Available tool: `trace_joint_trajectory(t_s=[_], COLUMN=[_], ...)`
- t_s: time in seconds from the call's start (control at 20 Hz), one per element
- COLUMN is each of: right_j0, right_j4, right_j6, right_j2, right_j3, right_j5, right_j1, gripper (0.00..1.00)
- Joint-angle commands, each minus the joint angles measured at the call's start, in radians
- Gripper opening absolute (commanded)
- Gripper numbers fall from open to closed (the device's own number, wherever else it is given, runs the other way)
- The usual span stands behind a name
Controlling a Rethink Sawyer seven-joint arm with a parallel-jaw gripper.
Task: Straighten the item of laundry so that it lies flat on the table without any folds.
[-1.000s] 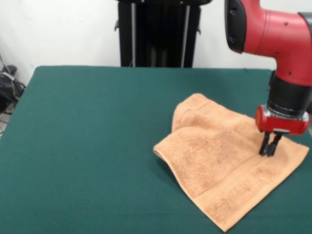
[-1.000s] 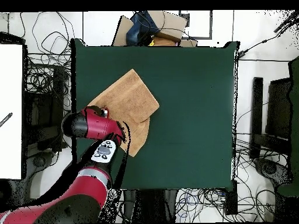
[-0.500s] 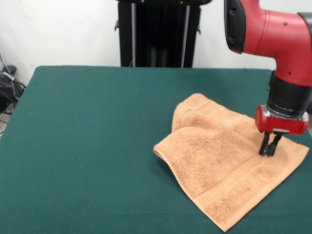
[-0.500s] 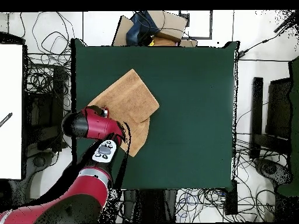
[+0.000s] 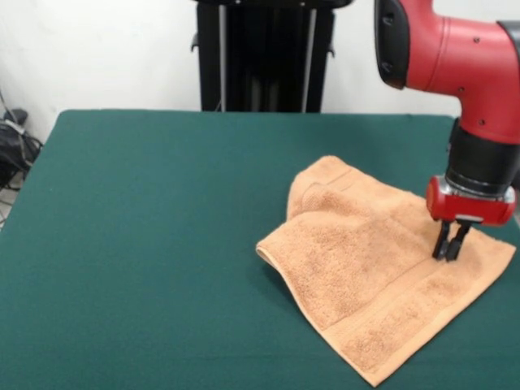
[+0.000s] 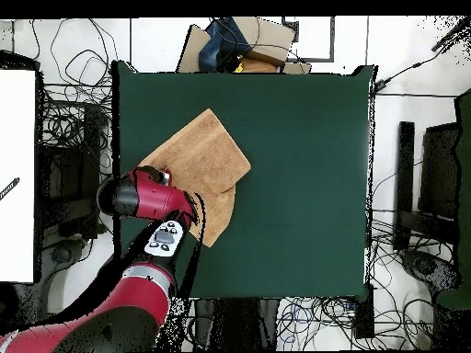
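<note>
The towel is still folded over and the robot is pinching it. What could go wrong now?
1. The gripper seems shut on the towel away from the fold at its far corner, so pulling may drag the whole towel and leave that fold.
2. The towel already lies close to the table edge in the overhead view, so it could slide partly off.

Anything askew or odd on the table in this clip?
Yes: the towel lies askew to the table edges, one part doubled over another layer at its left side. The gripper presses its closed fingers onto it.
</note>
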Motion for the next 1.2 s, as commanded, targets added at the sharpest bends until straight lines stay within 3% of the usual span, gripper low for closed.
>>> trace_joint_trajectory(t_s=[0.05,0.55,1.2], right_j0=[0.052,0.092,0.018], right_j4=[0.079,0.136,0.098], right_j6=[0.282,0.285,0.23], right_j2=[0.123,0.095,0.175], right_j3=[-0.056,-0.076,0.02], right_j5=[0.08,0.098,0.003], right_j1=[0.138,0.154,0.115], gripper=[0.0,0.0,0.0])
